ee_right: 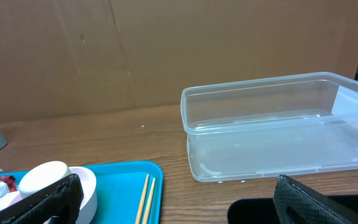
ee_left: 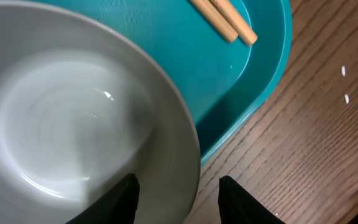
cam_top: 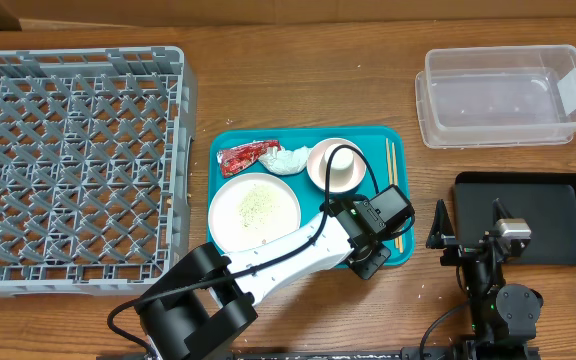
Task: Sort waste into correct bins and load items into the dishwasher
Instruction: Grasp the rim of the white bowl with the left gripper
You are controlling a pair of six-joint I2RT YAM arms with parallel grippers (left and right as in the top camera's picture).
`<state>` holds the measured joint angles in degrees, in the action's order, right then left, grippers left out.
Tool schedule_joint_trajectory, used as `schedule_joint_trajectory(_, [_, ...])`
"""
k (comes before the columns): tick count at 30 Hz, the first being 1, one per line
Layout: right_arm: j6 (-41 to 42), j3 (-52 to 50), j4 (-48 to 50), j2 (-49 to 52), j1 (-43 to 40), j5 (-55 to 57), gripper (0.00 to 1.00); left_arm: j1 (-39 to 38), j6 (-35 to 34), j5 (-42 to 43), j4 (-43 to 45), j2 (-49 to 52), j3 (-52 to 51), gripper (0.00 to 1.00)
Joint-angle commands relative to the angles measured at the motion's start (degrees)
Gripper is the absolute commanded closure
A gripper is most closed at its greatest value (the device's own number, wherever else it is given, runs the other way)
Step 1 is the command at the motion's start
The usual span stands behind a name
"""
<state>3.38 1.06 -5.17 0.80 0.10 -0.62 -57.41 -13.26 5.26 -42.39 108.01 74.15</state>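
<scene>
— Anything sorted yet?
— Nothing, I'd say. The rack (cam_top: 68, 150) at nine o'clock, tub (cam_top: 503, 95) at one and black tray (cam_top: 558, 215) at three are bare. The wrapper (cam_top: 243, 157), napkin (cam_top: 286, 158), plate (cam_top: 230, 232), cup (cam_top: 338, 165) and chopsticks (cam_top: 392, 190) sit on the teal tray (cam_top: 368, 140).
— The fingers?
— The left fingers (ee_left: 124, 199) are open, straddling a bowl (ee_left: 73, 124) by its rim at the tray's five o'clock corner. The right fingers (ee_right: 319, 202) are spread wide, holding nothing.

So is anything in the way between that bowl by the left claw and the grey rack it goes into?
Only low things. Left of the bowl, whose rim sits between the open fingers of the left gripper, lie the white plate, the teal tray edge, then the rack wall. Lifted, the bowl would likely clear all.
</scene>
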Motion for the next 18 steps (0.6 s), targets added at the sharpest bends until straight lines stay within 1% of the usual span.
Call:
schedule_joint_trajectory(1, [-0.22,-0.61,0.39,-0.50,0.17,0.50,0.00,-0.39,1.33,-1.68,0.63,0.46,-0.55,0.56])
schedule_joint_trajectory(2, [-0.22,-0.61,0.39,-0.50,0.17,0.50,0.00,-0.39,1.31,-2.21,0.76,0.48,-0.57,0.56])
schedule_joint_trajectory(6, [-0.22,-0.61,0.39,-0.50,0.17,0.50,0.00,-0.39,1.29,-2.91,1.62,0.48,-0.57,0.64])
schedule_joint_trajectory(15, [-0.22,-0.61,0.39,-0.50,0.17,0.50,0.00,-0.42,1.25,-2.80,3.41,0.48,-2.84,0.64])
schedule_joint_trajectory(16, [-0.22,-0.61,0.39,-0.50,0.17,0.50,0.00,-0.42,1.18,-2.60,3.80,0.48,-3.32,0.64])
schedule_joint_trajectory(18, [-0.22,-0.61,0.39,-0.50,0.17,0.50,0.00,-0.39,0.37,-2.40,4.33,0.48,-3.87,0.69])
